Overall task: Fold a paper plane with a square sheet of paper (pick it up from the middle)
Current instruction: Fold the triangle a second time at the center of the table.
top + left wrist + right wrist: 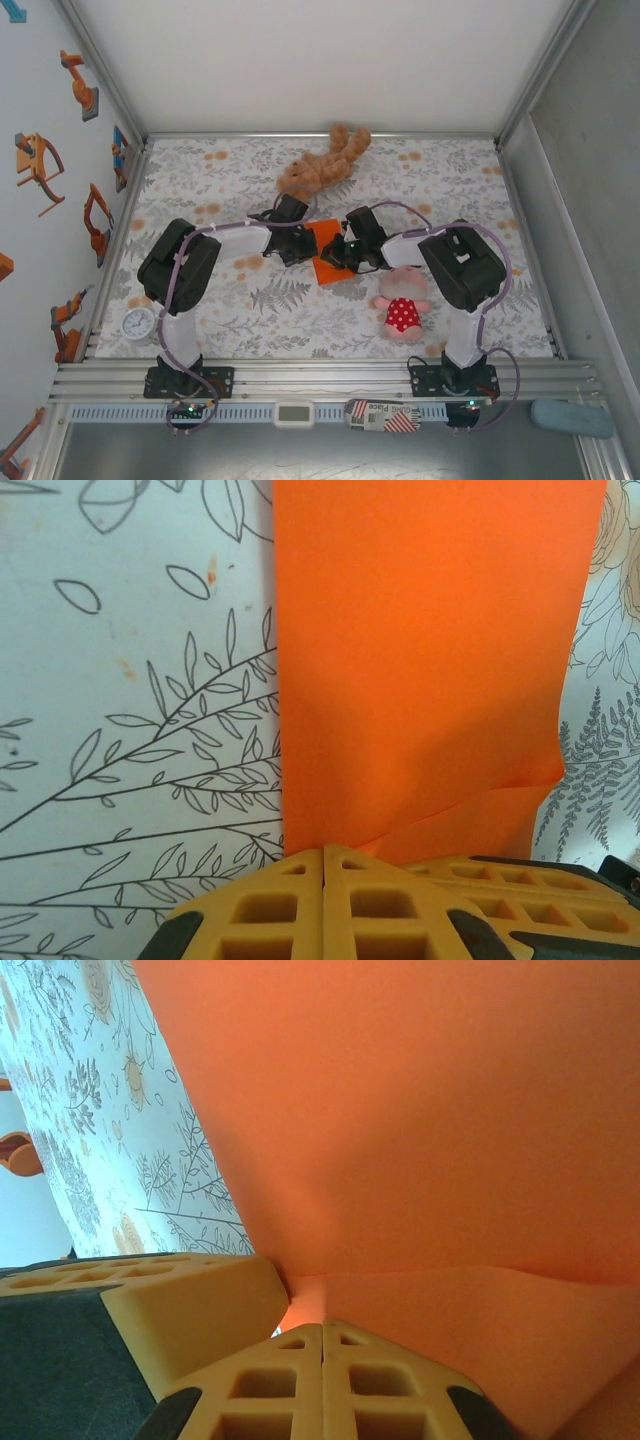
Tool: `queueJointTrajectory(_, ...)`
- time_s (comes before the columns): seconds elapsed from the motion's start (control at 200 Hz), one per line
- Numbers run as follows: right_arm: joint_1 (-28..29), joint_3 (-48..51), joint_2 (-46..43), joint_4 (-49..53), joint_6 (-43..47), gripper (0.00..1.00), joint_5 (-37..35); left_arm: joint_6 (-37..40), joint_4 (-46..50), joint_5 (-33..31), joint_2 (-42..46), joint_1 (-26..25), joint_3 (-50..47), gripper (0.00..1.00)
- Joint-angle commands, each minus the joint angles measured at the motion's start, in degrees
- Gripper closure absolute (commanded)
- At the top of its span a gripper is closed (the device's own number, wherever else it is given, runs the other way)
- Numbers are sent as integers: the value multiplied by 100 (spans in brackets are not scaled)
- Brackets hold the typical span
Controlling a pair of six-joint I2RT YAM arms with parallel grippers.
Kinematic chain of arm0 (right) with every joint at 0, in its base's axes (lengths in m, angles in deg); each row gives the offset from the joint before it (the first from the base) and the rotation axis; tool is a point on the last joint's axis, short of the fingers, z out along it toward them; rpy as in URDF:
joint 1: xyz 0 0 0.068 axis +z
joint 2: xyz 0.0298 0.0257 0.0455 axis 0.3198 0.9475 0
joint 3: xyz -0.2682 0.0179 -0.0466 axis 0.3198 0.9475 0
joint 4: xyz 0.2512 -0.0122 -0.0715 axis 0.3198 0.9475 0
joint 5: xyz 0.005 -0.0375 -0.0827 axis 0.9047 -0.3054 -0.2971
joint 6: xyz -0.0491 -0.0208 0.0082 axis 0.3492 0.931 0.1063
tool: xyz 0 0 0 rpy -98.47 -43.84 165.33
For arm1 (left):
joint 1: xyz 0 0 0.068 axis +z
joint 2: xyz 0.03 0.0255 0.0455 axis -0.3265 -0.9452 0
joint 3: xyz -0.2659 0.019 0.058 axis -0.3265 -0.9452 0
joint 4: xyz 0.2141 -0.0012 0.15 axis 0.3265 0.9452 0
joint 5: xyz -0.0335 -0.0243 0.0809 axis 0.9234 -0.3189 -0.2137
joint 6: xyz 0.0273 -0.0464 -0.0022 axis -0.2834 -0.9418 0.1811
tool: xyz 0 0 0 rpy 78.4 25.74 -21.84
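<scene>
Left end effector [325,852] fingers together, nipping paper [430,660] edge; right end effector [322,1328] likewise clamped on it. Paper near bear [322,165], partly hidden under both.

Plush bear [322,165] at back, pink doll [402,308] rt — white clock [138,323] lt.

The leaf-patterned table [250,310] bears a brown plush bear [322,165], a pink doll [403,305], a white clock [138,323] and orange paper [330,268].

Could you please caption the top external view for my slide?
Left gripper and right gripper, both shut, pinch the orange sheet between plush bear and doll.
</scene>
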Motion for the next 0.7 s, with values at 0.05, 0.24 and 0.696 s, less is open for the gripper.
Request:
queueJointTrajectory(0.05, -61, 30, -231, 175, 88, 100, 83, 326, 408, -213, -215, 15, 161, 100)
queueJointTrajectory(0.24, -163, -287, -789, 1334, 1252, 100, -98, 744, 577, -99, -344, 134, 265, 100)
queueJointTrajectory(0.696, -266, -668, -148, 1442, 1630, 100, -45, 1263, 748, 93, -503, 209, 521, 100)
